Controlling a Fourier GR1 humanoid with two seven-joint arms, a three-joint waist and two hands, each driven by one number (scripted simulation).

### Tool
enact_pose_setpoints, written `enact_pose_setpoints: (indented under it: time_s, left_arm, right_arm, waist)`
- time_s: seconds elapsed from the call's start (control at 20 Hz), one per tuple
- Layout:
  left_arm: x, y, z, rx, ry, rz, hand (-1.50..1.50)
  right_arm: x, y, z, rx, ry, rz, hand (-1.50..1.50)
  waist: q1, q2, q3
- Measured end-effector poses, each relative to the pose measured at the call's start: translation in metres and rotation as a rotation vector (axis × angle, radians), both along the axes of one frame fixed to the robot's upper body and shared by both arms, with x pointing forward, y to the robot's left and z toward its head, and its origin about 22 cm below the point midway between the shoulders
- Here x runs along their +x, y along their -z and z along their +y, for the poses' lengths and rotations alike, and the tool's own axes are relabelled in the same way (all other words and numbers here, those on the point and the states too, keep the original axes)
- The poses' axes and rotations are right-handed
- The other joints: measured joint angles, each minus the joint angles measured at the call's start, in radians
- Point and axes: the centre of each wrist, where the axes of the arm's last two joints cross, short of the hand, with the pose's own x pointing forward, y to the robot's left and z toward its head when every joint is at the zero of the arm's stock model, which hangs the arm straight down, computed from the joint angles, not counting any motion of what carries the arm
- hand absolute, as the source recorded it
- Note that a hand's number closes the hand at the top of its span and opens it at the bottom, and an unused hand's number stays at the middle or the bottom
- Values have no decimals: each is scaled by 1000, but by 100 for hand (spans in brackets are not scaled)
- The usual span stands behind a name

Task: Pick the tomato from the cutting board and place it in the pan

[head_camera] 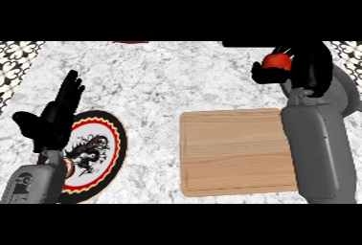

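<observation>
The red tomato (277, 61) is held in my right hand (305, 67), whose fingers and thumb curl round it at the upper right. That hand is lifted beyond the far right corner of the wooden cutting board (237, 152), which lies bare at centre right. The grey pan (346, 93) shows only partly, behind my right forearm at the right edge, and the tomato hangs just left of it. My left hand (53, 119) stands open with fingers up at the left.
A round plate (99, 155) with a red, yellow and black rim and a dark dragon figure lies at the lower left, partly under my left forearm. A small red object (132, 42) peeks in at the top edge. Marble counter surrounds everything.
</observation>
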Motion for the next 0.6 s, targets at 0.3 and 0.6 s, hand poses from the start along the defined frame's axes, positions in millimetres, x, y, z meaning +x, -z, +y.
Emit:
enact_pose_setpoints:
  time_s: [0.3, 0.6]
  left_arm:
    - [6, -4, -4, -1, 10, -4, 0]
    - [9, -6, -9, -1, 21, -12, 0]
  right_arm:
    - [17, 14, -87, -15, 101, -22, 150]
    - [20, 37, -162, -124, 201, -5, 150]
  waist:
    - [8, 5, 1]
    - [25, 11, 1]
